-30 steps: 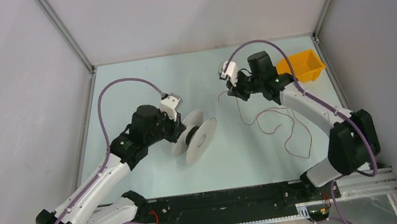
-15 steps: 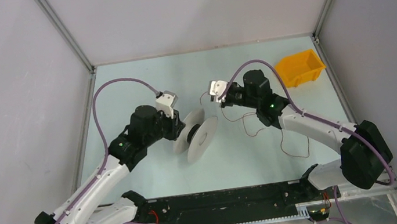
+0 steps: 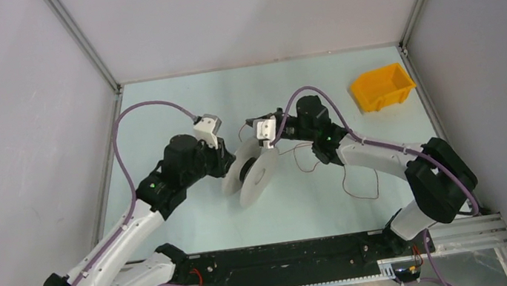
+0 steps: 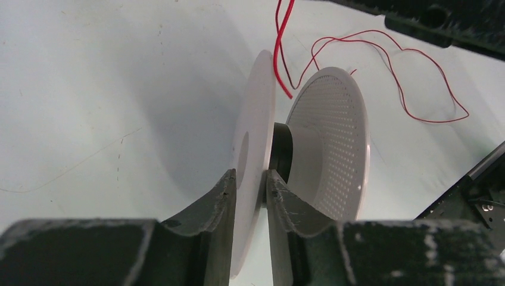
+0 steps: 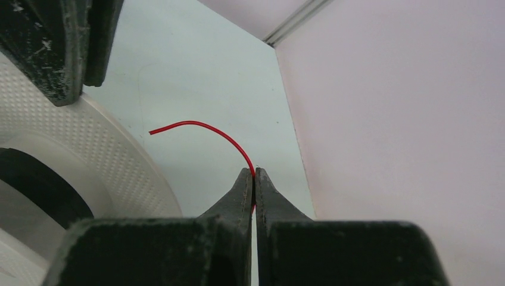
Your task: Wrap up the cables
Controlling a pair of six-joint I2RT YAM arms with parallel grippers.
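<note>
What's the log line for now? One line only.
left gripper part open at spool | right gripper shut on cable | cable slack on table

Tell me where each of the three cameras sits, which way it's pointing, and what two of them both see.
Top external: above and behind the bases, looking down on the table; both arms, the left gripper and right gripper show.
Left wrist: on the left arm, looking along its own fingers, part open around a flange of the spool.
Right wrist: on the right arm, looking along its shut fingers, pinching the red wire.
Shared: both wrist views show the spool and the red wire.
</note>
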